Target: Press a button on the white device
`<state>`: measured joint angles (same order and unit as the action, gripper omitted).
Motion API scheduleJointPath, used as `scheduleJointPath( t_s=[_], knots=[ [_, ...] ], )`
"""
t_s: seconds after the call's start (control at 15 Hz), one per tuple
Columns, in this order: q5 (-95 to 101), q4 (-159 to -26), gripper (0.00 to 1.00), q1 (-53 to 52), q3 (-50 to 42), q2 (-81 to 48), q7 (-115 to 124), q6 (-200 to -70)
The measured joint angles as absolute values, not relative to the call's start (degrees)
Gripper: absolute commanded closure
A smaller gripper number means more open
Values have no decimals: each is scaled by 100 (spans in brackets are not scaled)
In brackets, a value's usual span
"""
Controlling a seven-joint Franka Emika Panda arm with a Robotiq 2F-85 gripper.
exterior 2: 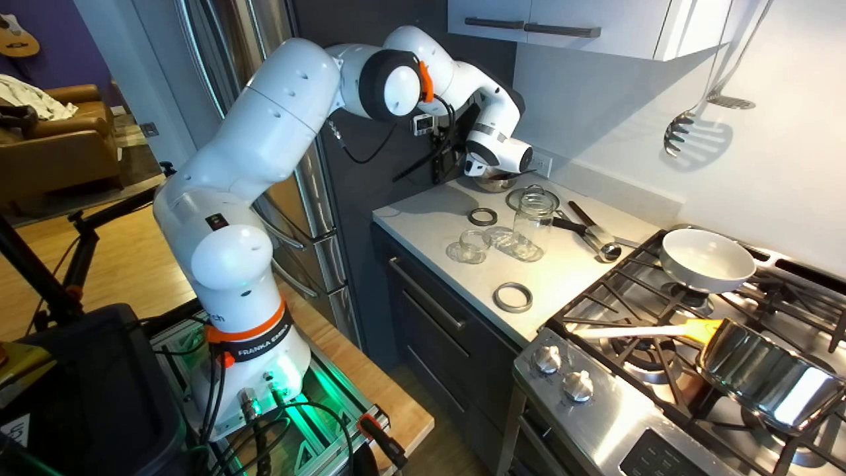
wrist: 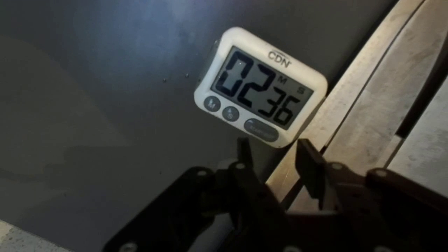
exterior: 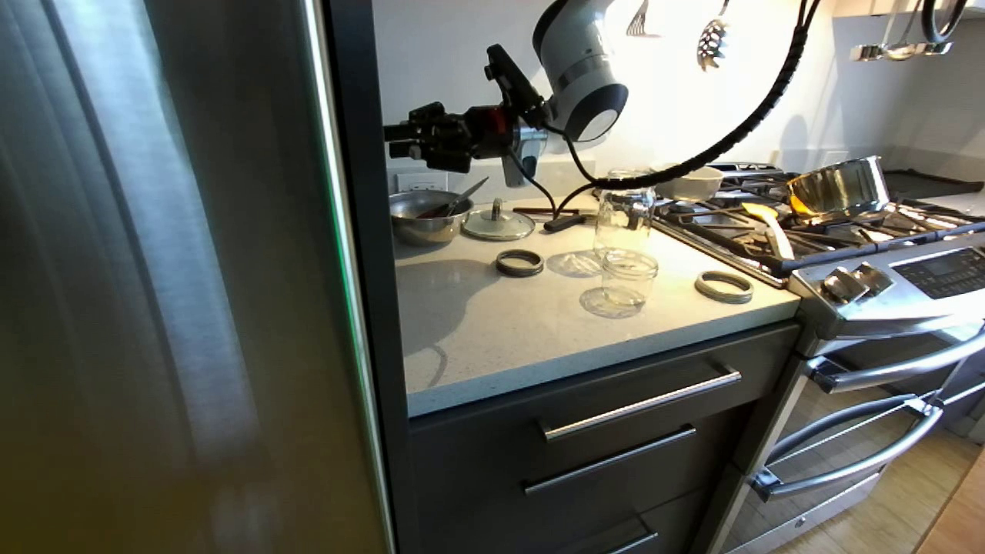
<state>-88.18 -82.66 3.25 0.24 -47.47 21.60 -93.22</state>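
Note:
The white device is a CDN timer (wrist: 227, 38) on a dark upright panel in the wrist view. Its display reads 02 M 36 S. Two round buttons, M (wrist: 212, 104) and S (wrist: 230, 113), and an oval start/stop button (wrist: 261, 130) line its lower edge. My gripper (wrist: 273, 140) is partly open and empty, with its fingertips just below the oval button in the picture. I cannot tell how far they are from the timer. The timer (exterior 2: 423, 125) also shows small in an exterior view. In an exterior view my gripper (exterior: 396, 141) points at the panel edge, which hides the timer.
The dark panel (exterior 2: 396, 92) stands beside the steel fridge (exterior: 192, 308). Below the arm, the counter (exterior: 492, 346) holds a metal bowl (exterior: 431, 223), a glass lid (exterior: 498, 223), glass jars (exterior: 627, 277) and dark rings (exterior: 519, 263). A wall cabinet (exterior 2: 562, 16) hangs above.

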Motion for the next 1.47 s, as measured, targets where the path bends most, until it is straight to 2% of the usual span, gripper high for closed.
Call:
scheduleJointPath(
  t_s=[0.27, 0.8, 1.47],
  knots=[
    [-8805, -8272, 1, 325, 23, -4747, 2189, -9322],
    [-8727, -8406, 0, 333, -68, -4653, 2265, -9322],
    [-8115, -9522, 0, 451, -365, -3665, 2249, -9214]
  ],
)
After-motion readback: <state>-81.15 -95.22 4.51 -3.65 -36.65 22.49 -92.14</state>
